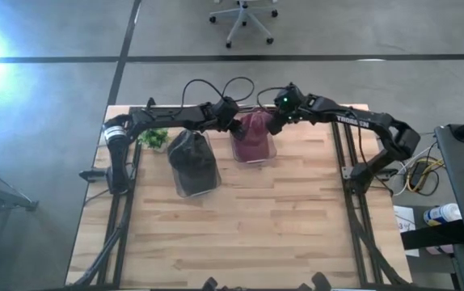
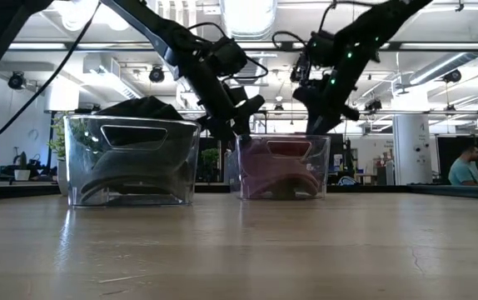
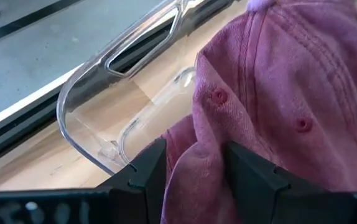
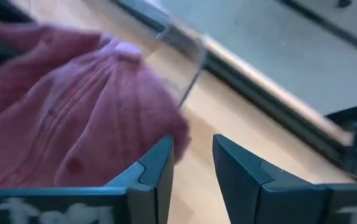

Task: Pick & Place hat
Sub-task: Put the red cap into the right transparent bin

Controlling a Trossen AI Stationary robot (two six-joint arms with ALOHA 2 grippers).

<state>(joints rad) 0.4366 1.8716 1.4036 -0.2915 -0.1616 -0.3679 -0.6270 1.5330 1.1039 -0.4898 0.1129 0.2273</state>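
Observation:
A maroon hat (image 1: 254, 133) sits in a clear plastic bin (image 1: 269, 153) at the far middle of the table. My left gripper (image 3: 194, 171) comes at the hat from the left and is partly open around its cloth. My right gripper (image 4: 194, 168) hangs at the hat's right side (image 1: 274, 123), open, with bare table showing between its fingers. The hat's crown (image 4: 73, 106) lies just beside one of its fingers. To the left, a dark hat (image 1: 190, 158) fills a second clear bin (image 1: 209, 184). My left gripper has a bunched fold of the maroon hat's crown (image 3: 194, 140) between its two fingers, near two eyelets. The fingers slant down from the table's far left. The hat rests inside the bin (image 3: 85, 106), its cloth puckered up between the fingers.
A small green plant (image 1: 153, 139) stands at the far left beside the left arm's base. The near half of the wooden table (image 1: 240, 234) is bare. An office chair (image 1: 244, 18) stands beyond the far edge, and a person (image 2: 464, 167) sits far off in the room.

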